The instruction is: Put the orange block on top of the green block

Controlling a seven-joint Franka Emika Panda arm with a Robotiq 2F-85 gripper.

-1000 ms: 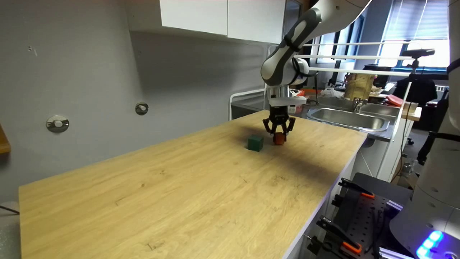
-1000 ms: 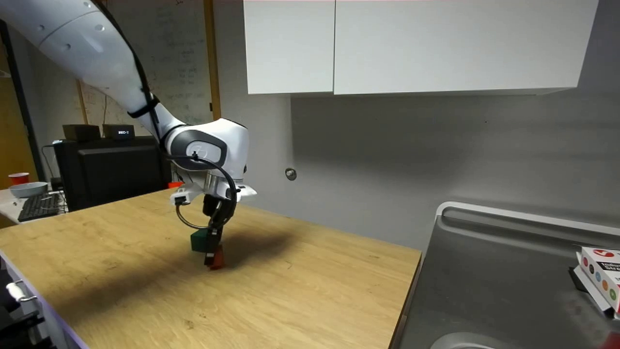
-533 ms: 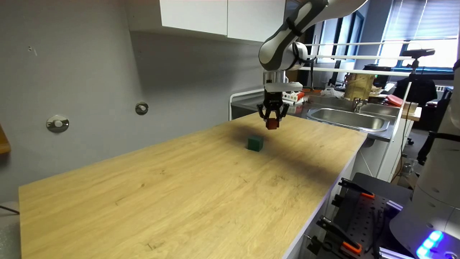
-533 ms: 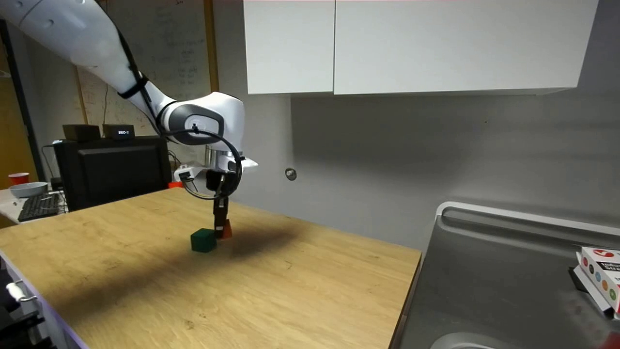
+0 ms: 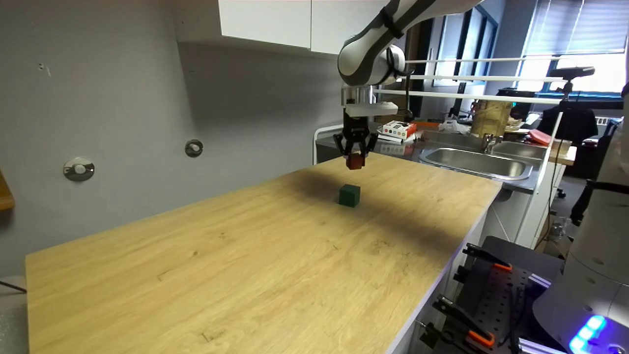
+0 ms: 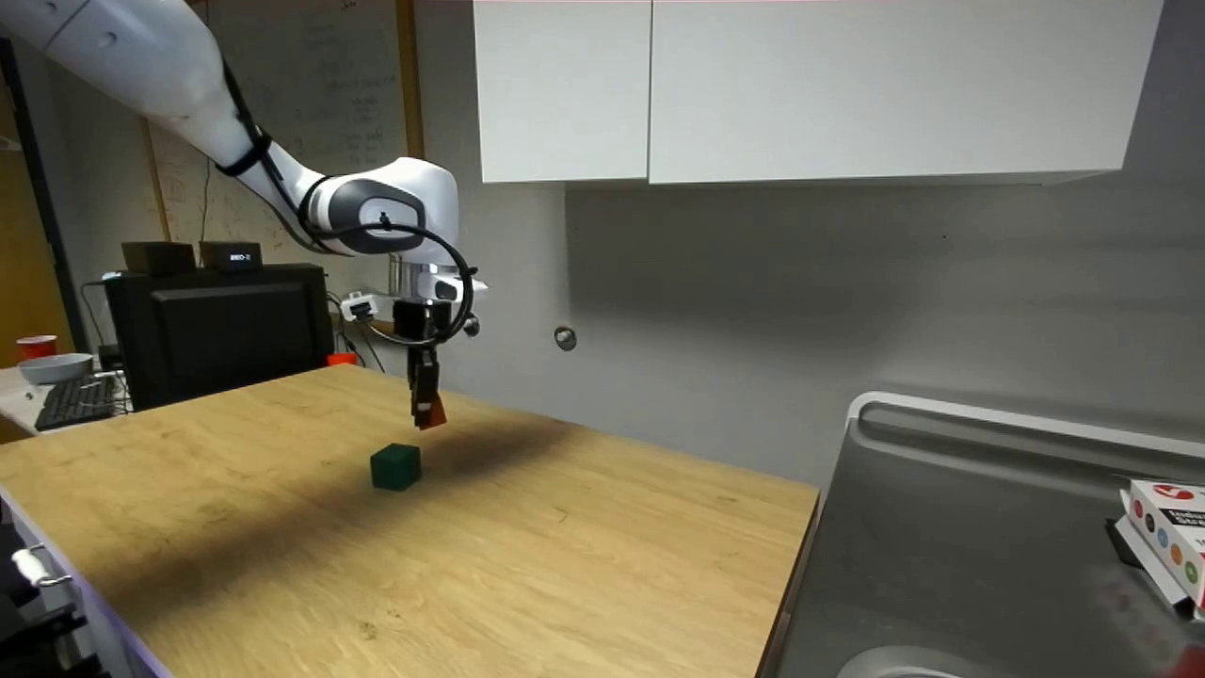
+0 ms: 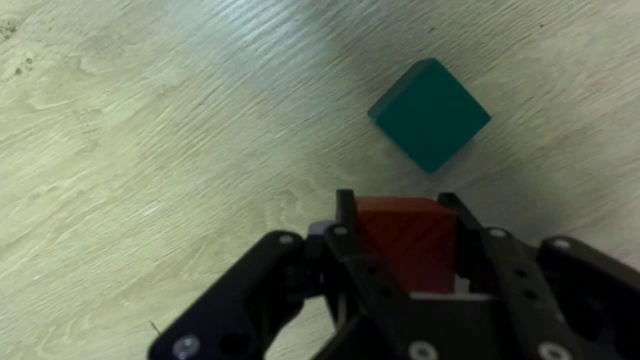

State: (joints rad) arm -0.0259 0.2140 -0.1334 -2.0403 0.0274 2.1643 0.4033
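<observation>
The orange block (image 5: 354, 162) is a small reddish cube held in the air above the wooden table. My gripper (image 5: 356, 156) is shut on it, with one finger on each side. In an exterior view the arm's finger (image 6: 424, 400) covers most of the orange block (image 6: 437, 412). The green block (image 5: 349, 195) sits flat on the table and also shows in an exterior view (image 6: 395, 467). In the wrist view the orange block (image 7: 410, 245) is between the fingertips (image 7: 396, 200), and the green block (image 7: 431, 117) lies beyond them, apart, turned like a diamond.
The wooden table (image 5: 236, 255) runs along a grey wall (image 5: 118, 118). White cabinets (image 6: 885, 89) hang above. A steel sink (image 5: 476, 162) and a dark counter (image 6: 951, 556) with a white box (image 6: 1172, 527) adjoin the table's end.
The orange block has risen off the table with my gripper. In the last half second it moved further up and sideways, away from its starting spot. The green block has not moved.
</observation>
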